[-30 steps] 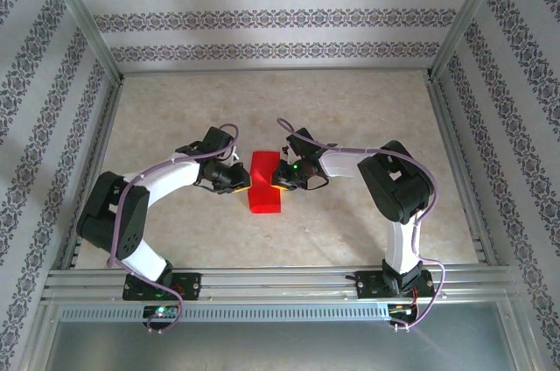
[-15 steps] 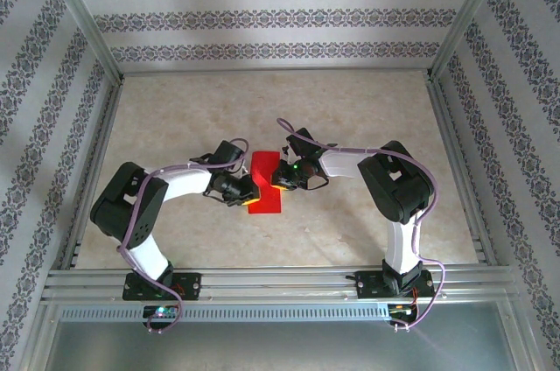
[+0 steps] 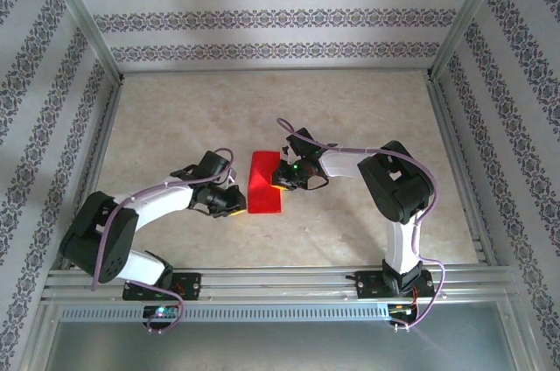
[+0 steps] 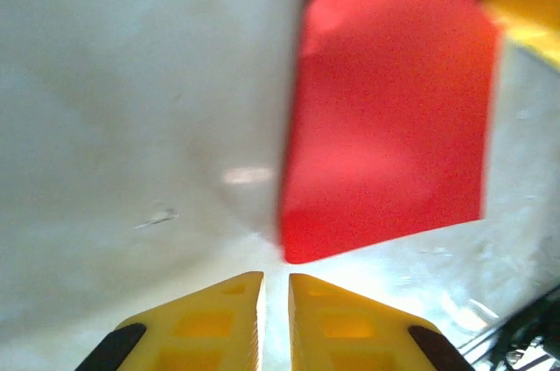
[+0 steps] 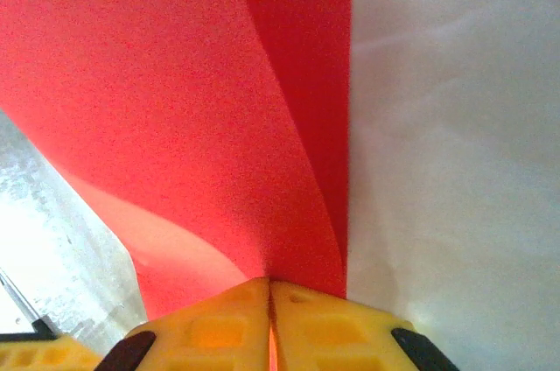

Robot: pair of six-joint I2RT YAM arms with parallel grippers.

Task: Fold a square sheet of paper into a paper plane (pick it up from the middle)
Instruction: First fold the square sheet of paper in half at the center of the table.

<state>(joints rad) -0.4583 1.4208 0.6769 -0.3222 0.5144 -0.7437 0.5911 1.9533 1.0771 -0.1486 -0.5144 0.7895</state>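
Because the right claw (image 5: 269,288) is clenched on the right edge of the square sheet of paper (image 5: 157,108), with two red layers fanning apart just ahead of its fingertips, everything depends on that single pinch. I judge the layers are not pressed flat there. Any tug or twist of the wrist could slide one layer over the other and spoil the alignment, or tear the thin edge.

The left claw (image 4: 276,279) is nearly closed on nothing, with only a slit between its fingers, and sits low just short of the sheet's near left corner. Driven forward like that, it would probably bulldoze the corner instead of taking it, buckling the paper against the right-hand grip. It likely needs to part first.

Seen from above, the sheet lies doubled into a narrow rectangle near the middle of the bench (image 3: 306,108), between the two claws. That pale surface looks smooth, so a loose sheet could skate away.
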